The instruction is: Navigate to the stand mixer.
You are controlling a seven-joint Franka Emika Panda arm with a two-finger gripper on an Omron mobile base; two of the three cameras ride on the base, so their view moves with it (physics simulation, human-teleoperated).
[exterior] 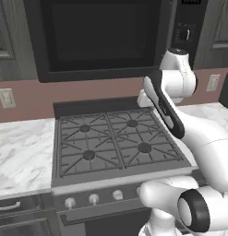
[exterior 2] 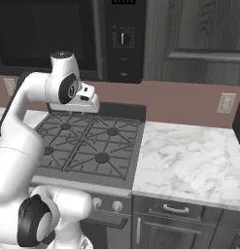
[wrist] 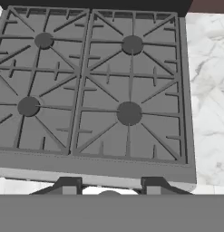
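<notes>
Jaws (wrist: 109,188) parted and empty hover over the gas stove (wrist: 93,86), with marble counter (wrist: 206,90) at three o'clock.

A home kitchen is shown. A four-burner gas stove (exterior: 113,143) with grey cast grates is set into a white marble surface (exterior 2: 189,160), and control knobs (exterior: 93,198) are lined along its front. A black built-in microwave (exterior: 99,37) is mounted above it, flanked by dark wood cabinets (exterior 2: 199,39). Drawers with metal handles (exterior 2: 176,209) are fitted below the surface, and wall outlets (exterior 2: 227,103) are seen on the reddish-brown backsplash.
</notes>
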